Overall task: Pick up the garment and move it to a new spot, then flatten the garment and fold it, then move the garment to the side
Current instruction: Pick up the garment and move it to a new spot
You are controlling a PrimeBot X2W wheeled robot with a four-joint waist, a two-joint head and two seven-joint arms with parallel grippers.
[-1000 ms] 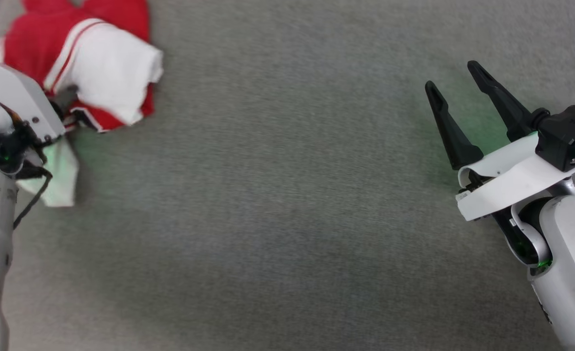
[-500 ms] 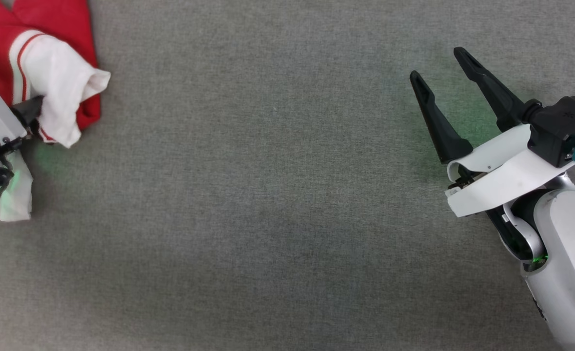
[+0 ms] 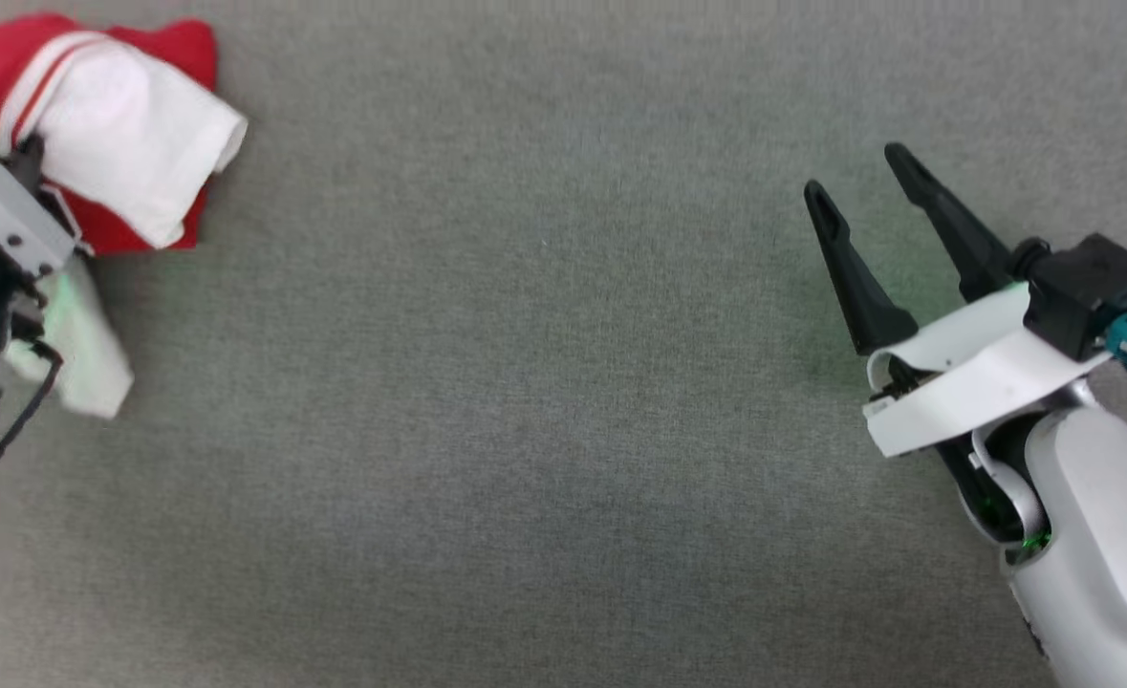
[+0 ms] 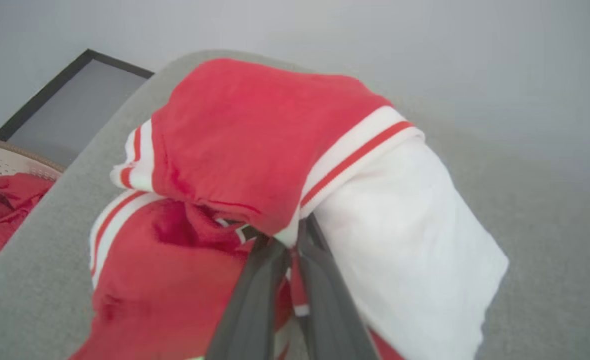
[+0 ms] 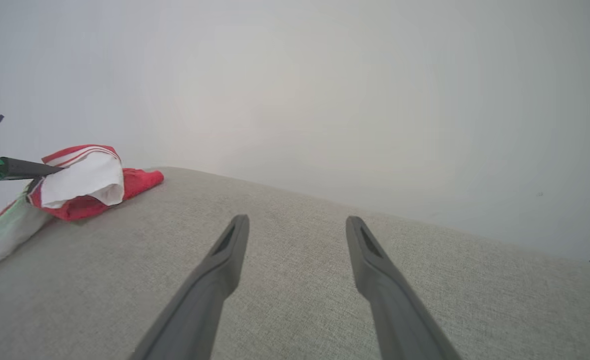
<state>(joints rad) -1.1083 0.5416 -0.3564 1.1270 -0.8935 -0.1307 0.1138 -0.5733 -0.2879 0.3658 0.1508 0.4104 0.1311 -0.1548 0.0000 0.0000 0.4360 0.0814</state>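
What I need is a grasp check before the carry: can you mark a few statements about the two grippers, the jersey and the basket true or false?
1. The left gripper has its fingers pinched on the garment. True.
2. The right gripper holds a white sleeve. False: its fingers stand apart over the bare grey surface, holding nothing.
3. The garment is spread flat. False: it is bunched in a heap, with a white sleeve end draped over it.
4. A pale basket holding red cloth sits past the surface's edge. True.
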